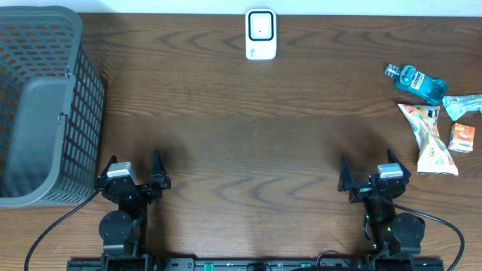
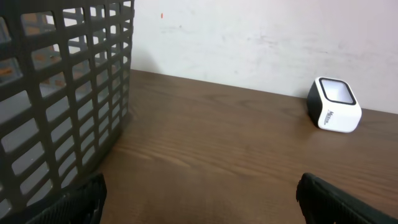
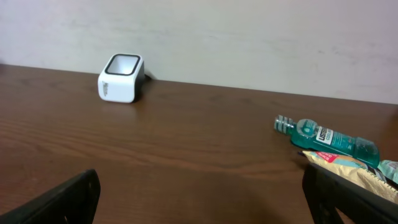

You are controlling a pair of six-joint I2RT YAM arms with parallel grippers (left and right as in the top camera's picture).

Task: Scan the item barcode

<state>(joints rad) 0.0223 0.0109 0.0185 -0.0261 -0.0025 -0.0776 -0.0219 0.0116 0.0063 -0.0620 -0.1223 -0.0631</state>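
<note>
The white barcode scanner (image 1: 261,35) stands at the table's far edge, near the middle; it also shows in the left wrist view (image 2: 334,104) and the right wrist view (image 3: 121,78). Several items lie at the right edge: a blue mouthwash bottle (image 1: 416,82) (image 3: 329,137), a snack bag (image 1: 431,139) (image 3: 348,167), a small orange packet (image 1: 461,138) and a pale blue wrapper (image 1: 463,105). My left gripper (image 1: 135,160) (image 2: 199,199) is open near the front left, holding nothing. My right gripper (image 1: 367,160) (image 3: 199,196) is open near the front right, just left of the snack bag, also empty.
A large dark grey basket (image 1: 83,113) (image 2: 62,93) fills the left end of the table, right beside my left arm. Brown wooden tabletop (image 1: 248,143) stretches between the two arms and the scanner. A pale wall rises behind the far edge.
</note>
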